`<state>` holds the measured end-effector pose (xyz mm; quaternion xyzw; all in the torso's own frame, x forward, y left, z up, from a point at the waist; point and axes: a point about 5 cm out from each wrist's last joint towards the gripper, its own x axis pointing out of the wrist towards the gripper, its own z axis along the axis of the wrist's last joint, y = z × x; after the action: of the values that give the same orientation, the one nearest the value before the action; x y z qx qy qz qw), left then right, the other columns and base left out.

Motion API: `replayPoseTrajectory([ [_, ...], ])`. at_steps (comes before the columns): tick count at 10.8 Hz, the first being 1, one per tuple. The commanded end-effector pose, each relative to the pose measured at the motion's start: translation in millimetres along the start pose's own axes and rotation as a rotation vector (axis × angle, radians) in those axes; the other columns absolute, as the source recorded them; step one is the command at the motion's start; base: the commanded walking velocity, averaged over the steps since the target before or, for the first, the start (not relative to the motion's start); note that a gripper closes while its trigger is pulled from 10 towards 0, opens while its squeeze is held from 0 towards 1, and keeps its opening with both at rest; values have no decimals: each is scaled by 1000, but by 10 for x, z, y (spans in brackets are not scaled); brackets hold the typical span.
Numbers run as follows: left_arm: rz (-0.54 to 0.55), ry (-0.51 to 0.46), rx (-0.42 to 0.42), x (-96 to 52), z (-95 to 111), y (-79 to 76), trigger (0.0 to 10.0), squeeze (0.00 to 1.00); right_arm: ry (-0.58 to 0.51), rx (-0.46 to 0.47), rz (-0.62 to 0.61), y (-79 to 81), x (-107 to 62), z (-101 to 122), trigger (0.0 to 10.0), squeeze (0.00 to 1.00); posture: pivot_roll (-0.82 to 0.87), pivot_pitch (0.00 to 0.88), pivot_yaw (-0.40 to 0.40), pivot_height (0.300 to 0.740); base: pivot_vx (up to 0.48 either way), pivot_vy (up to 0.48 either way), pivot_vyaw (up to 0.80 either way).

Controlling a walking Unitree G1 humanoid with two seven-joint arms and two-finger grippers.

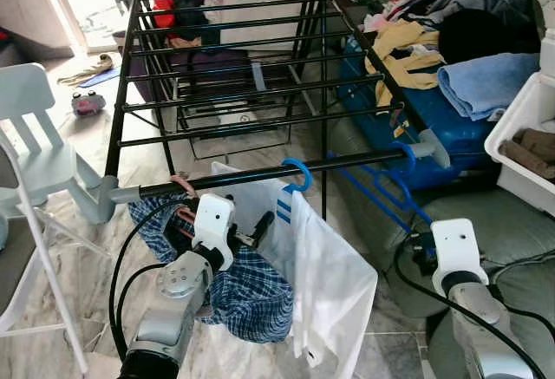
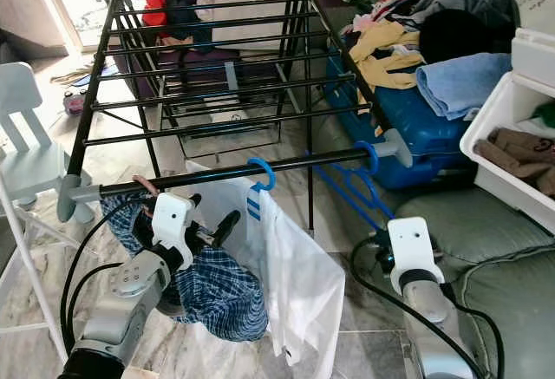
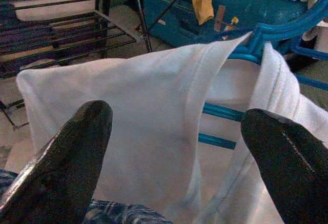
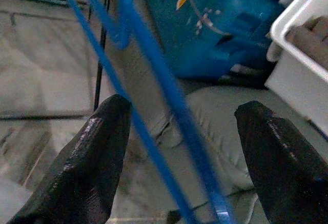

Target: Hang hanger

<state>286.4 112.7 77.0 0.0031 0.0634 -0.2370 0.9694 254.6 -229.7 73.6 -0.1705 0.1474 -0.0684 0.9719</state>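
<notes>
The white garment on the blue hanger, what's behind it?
Beside and partly in front of the white garment on the black drying rack's front bar hangs a blue plaid cloth; whether the cloth runs behind it is covered. The left gripper is open before it.

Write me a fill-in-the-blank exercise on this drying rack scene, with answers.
1. The white garment hangs on a hanger coloured ____.
2. That hanger's hook sits over the rack's ____ front bar.
3. The left gripper's fingers are ____.
4. The suitcase beside the rack is coloured ____.

Answers: blue; black; open; blue
</notes>
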Motion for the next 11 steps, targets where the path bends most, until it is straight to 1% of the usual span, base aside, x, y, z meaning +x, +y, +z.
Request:
replayPoseTrajectory([
  [1, -7, 10, 20, 16, 1, 8, 10000, 0, -66, 10, -16, -24, 18, 146, 10000, 1000, -180, 0, 30, 740, 0, 0, 0],
  [2, -7, 12, 17, 16, -8, -1, 10000, 0, -89, 28, 9, 2, 26, 192, 10000, 1000, -184, 0, 24, 740, 0, 0, 0],
  [3, -8, 13, 15, 22, -9, -6, 10000, 0, -104, 24, 9, 2, 27, 215, 10000, 1000, -186, 0, 20, 740, 0, 0, 0],
  [4, -7, 12, 13, 26, -8, -10, 10000, 0, -113, 13, -13, -25, 30, 227, 10000, 1000, -186, 0, 20, 740, 0, 0, 0],
  [5, -3, 8, 9, 30, -2, -11, 10000, 0, -149, 15, -58, -93, 37, 292, 10000, 1000, -186, 0, 17, 740, 0, 0, 0],
  [6, 2, 6, 10, 33, 4, -7, 10000, 0, -171, 22, -59, -98, 29, 336, 10000, 1000, -186, 0, 15, 740, 0, 0, 0],
  [11, 3, 15, 11, 44, -4, -11, 10000, 0, -181, 37, -68, -105, 11, 344, 10000, 1000, -190, 0, 17, 740, 0, 0, 0],
])
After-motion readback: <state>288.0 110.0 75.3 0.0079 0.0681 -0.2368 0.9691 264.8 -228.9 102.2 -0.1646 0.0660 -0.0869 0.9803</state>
